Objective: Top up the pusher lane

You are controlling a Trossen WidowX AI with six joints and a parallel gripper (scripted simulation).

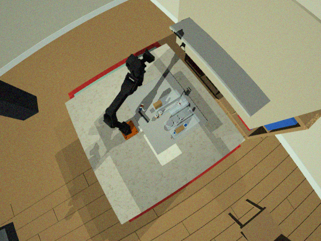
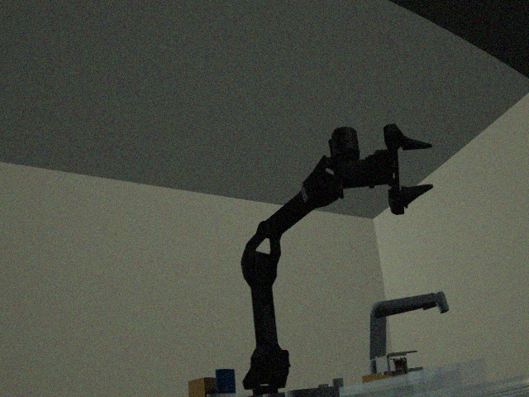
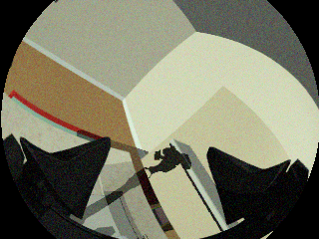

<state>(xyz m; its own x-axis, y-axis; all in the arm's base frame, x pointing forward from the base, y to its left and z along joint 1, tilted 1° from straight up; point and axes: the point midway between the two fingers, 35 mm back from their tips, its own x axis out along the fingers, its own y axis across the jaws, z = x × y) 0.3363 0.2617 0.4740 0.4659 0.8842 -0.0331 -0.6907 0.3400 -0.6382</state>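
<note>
My claw [image 2: 411, 166] hangs wide open and empty, high above the counter [image 1: 160, 181], while down by the lane rack [image 1: 178, 116] I count two tan boxes and several small jars, too tiny to tell which matches.

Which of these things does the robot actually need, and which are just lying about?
Needed: the open gripper, holding nothing; the clear lane rack; the small jars at its front.
Lying about: tan boxes; wall cabinet.

Lane jars [image 1: 178, 119] too small, blurred
</note>
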